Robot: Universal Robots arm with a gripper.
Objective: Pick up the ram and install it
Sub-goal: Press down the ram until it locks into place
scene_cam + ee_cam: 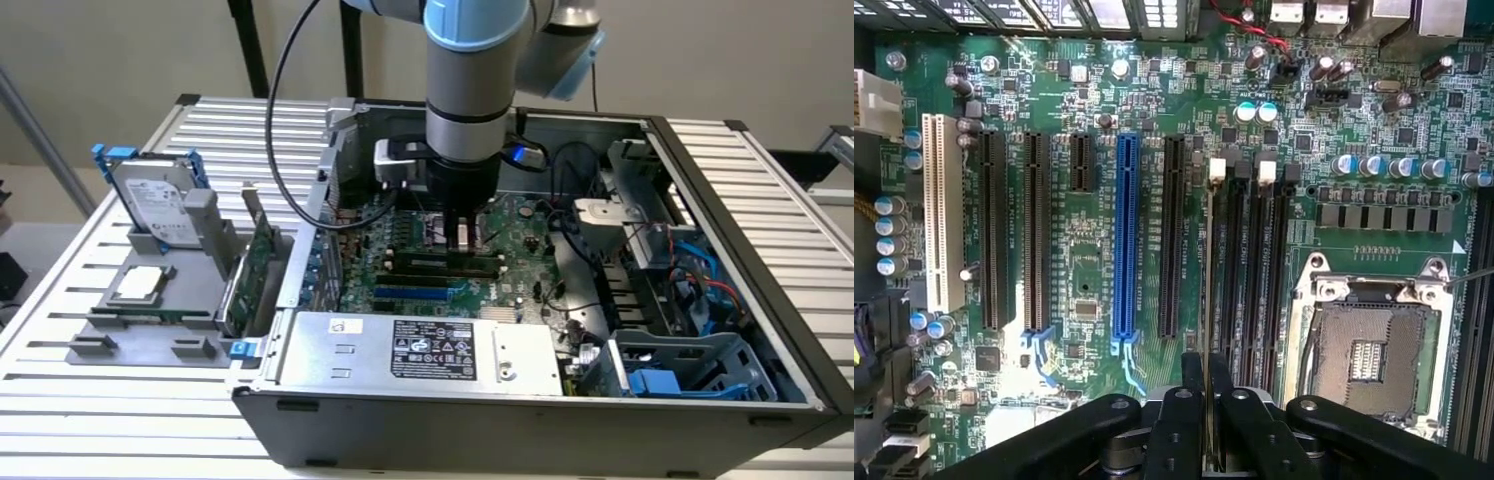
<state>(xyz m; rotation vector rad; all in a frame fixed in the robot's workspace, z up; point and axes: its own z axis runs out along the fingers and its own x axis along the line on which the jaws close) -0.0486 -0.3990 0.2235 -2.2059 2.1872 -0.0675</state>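
In the wrist view the gripper (1206,400) had its black fingers (1176,425) pressed together on the ram (1207,290), seen edge-on as a thin line running away from the gripper along the memory slot (1220,300) farthest from the processor socket (1366,345). In the exterior view the arm (467,80) stood straight down inside the open computer case (534,400) on the slatted table (54,340), over the motherboard (441,270).

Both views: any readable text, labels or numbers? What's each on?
None can be quoted.
Power supply label: white print and marks on black, too small.
White sticker beside it: blurred.
Hard drive label: blurred.
Motherboard silkscreen beside the slots: too small.
Ram in the gripper: edge-on, no text visible.
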